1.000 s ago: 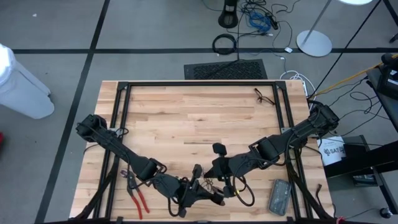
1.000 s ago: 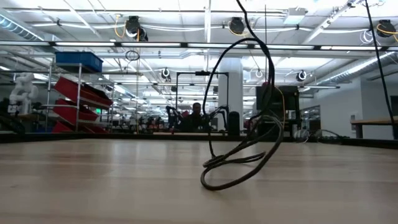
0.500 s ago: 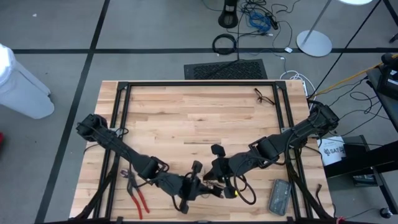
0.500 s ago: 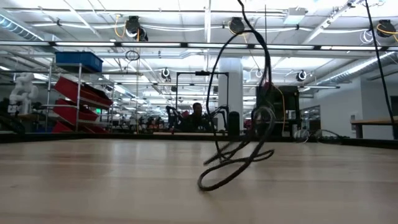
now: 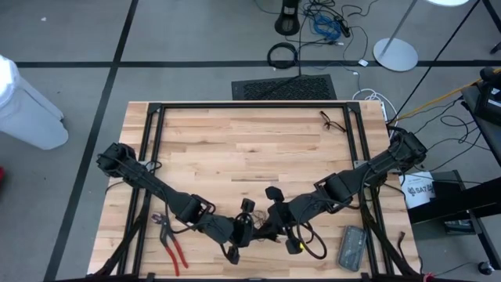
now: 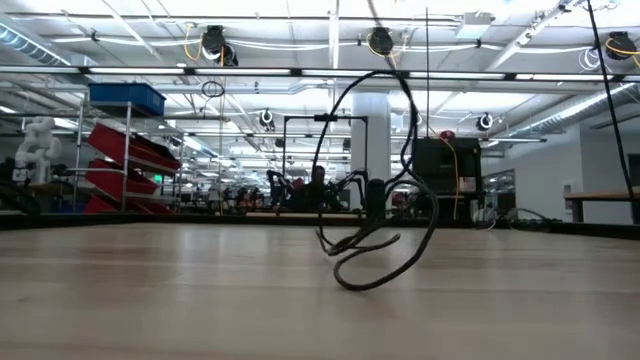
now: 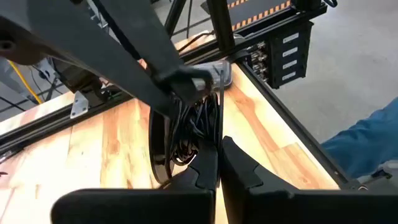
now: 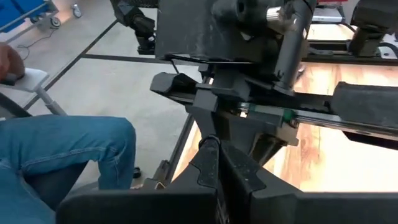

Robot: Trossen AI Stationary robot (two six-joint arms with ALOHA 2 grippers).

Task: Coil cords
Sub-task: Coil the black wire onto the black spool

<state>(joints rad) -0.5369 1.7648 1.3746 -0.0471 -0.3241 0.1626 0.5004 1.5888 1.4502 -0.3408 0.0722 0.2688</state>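
Since the earlier frames, both arms have drawn closer together at the lower centre of the high view, and in the low view the hanging cord has shifted left and its lowest loop now hangs a little higher. Left tool: lower centre of the high view, fingers closed to a narrow slit on a strand of the cord, as the left wrist view shows at, with the bundled black loops just beyond the fingertips. Right tool: immediately right of the left tool in the high view, fingers pressed shut; whether it grips the cord cannot be told from the right wrist view, where the left arm's body fills the frame ahead of it. Cord: thin, black, gathered in loops between the two tools in the lower centre of the high view. Red-handled pliers: lower left. Grey device: lower right. Eyeglasses: upper right of the bench. Blue-trousered leg of a person: left of the right wrist view.
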